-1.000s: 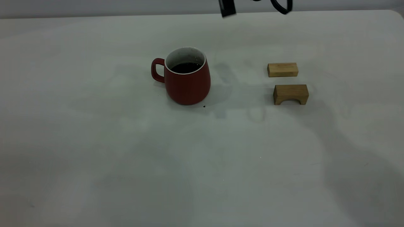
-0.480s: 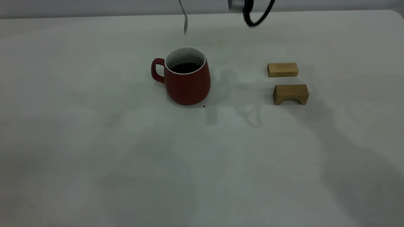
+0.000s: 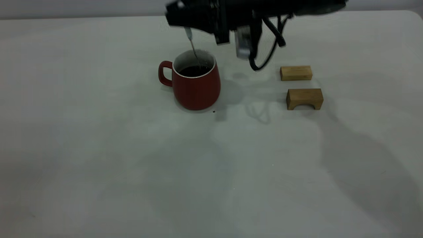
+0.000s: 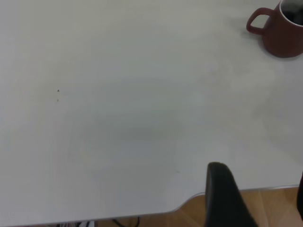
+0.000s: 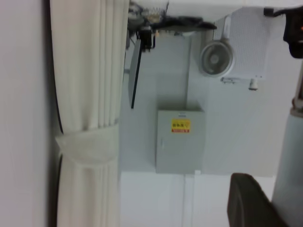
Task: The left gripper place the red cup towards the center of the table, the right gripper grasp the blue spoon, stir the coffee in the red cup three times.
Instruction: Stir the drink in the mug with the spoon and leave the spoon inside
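Note:
The red cup (image 3: pixel 195 85) stands upright near the middle of the table (image 3: pixel 99 155), handle toward the left, with dark coffee (image 3: pixel 195 70) inside. My right gripper (image 3: pixel 185 23) hovers just above and behind the cup, shut on the blue spoon (image 3: pixel 193 49). The spoon hangs down through the rim, its lower end at the coffee surface. In the right wrist view the pale spoon handle (image 5: pixel 289 175) sits beside one dark finger (image 5: pixel 246 203). My left gripper (image 4: pixel 262 203) is open over the table's near edge, far from the cup (image 4: pixel 283 34).
Two tan wooden blocks lie right of the cup: a flat one (image 3: pixel 295 73) and an arched one (image 3: pixel 304 98). A black cable (image 3: pixel 264 56) loops below the right arm. A dark speck (image 3: pixel 214 111) lies by the cup's base.
The right arm has come down into view. The spoon, which hung above the cup half a second ago, now dips inside its rim. The cup has not moved.

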`<state>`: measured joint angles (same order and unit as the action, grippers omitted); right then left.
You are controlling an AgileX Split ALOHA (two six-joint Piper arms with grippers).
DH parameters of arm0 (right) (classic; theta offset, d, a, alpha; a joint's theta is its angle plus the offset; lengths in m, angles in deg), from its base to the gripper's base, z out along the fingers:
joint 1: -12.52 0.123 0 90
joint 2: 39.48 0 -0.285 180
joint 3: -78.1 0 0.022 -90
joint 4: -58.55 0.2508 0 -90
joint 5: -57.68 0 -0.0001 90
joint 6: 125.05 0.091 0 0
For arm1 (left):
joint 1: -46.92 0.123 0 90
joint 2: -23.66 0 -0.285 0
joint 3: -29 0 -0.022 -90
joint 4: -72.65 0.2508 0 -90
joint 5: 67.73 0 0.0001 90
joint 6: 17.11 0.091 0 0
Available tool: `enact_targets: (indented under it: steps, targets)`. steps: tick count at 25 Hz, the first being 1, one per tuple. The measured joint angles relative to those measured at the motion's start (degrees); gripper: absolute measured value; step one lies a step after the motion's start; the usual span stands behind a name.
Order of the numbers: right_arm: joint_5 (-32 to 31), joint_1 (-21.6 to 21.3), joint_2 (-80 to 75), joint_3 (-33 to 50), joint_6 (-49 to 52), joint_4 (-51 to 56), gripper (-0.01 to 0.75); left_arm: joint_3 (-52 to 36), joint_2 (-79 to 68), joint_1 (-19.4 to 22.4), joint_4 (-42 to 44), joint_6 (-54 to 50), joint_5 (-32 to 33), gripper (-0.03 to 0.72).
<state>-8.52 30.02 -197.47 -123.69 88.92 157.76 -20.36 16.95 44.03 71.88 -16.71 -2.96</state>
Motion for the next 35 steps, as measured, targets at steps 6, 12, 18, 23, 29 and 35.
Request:
enact_targets:
  steps: [6, 12, 18, 23, 29, 35]
  targets:
    - [0.1, -1.3, -0.8, -0.1, 0.0, -1.0, 0.133, 0.0, 0.0, 0.0, 0.0, 0.0, 0.0, 0.446]
    - [-0.4, 1.6, -5.1, -1.9, 0.5, 1.7, 0.133, 0.0, 0.0, 0.0, 0.0, 0.0, 0.0, 0.446]
    - [-0.3, 2.5, -7.3, -6.6, 0.7, 1.5, 0.133, 0.0, 0.0, 0.0, 0.0, 0.0, 0.0, 0.446]
    - [-0.2, 1.3, -7.3, -8.1, 0.4, 1.5, 0.133, 0.0, 0.0, 0.0, 0.0, 0.0, 0.0, 0.446]
    - [0.0, -1.6, -6.5, -6.1, -2.7, 0.9, 0.133, 0.0, 0.0, 0.0, 0.0, 0.0, 0.0, 0.446]
    - [0.0, -1.7, -2.3, 3.3, -2.8, 1.2, 0.133, 0.0, 0.0, 0.0, 0.0, 0.0, 0.0, 0.446]
